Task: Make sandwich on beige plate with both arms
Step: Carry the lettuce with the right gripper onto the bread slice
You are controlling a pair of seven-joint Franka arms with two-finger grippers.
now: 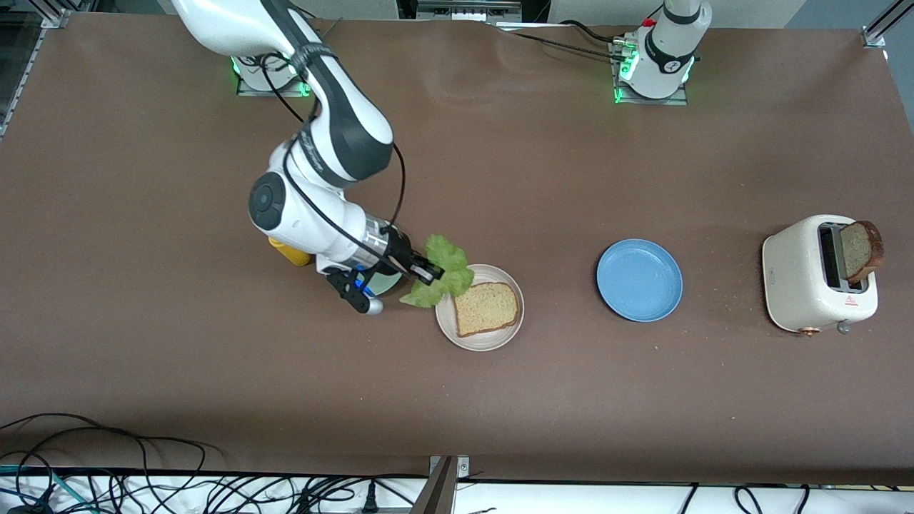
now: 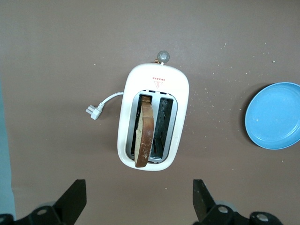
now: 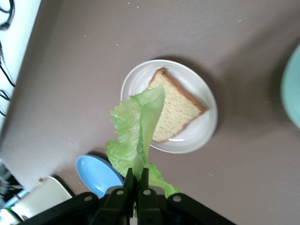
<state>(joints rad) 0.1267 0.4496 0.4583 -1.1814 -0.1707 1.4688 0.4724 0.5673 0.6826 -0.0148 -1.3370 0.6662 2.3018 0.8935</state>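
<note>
The beige plate (image 1: pixel 493 341) holds one tan bread slice (image 1: pixel 485 308). My right gripper (image 1: pixel 428 273) is shut on a ruffled green lettuce leaf (image 1: pixel 444 265), which hangs over the plate's rim at the right arm's end. In the right wrist view the gripper (image 3: pixel 138 177) pinches the lettuce (image 3: pixel 138 124) at its stem, with the plate (image 3: pixel 202 133) and bread (image 3: pixel 178 110) just past it. A second bread slice (image 1: pixel 862 250) stands in the toaster (image 1: pixel 807 275). My left gripper (image 2: pixel 138 206) is open high up, off to the side of the toaster (image 2: pixel 152 84) and that slice (image 2: pixel 144 133).
A blue plate (image 1: pixel 639 280) lies between the beige plate and the toaster. A mint-green plate (image 1: pixel 385 284) and a yellow object (image 1: pixel 289 251) sit under the right arm's wrist. The toaster's white plug (image 2: pixel 93 111) lies loose beside it. Crumbs dot the brown table.
</note>
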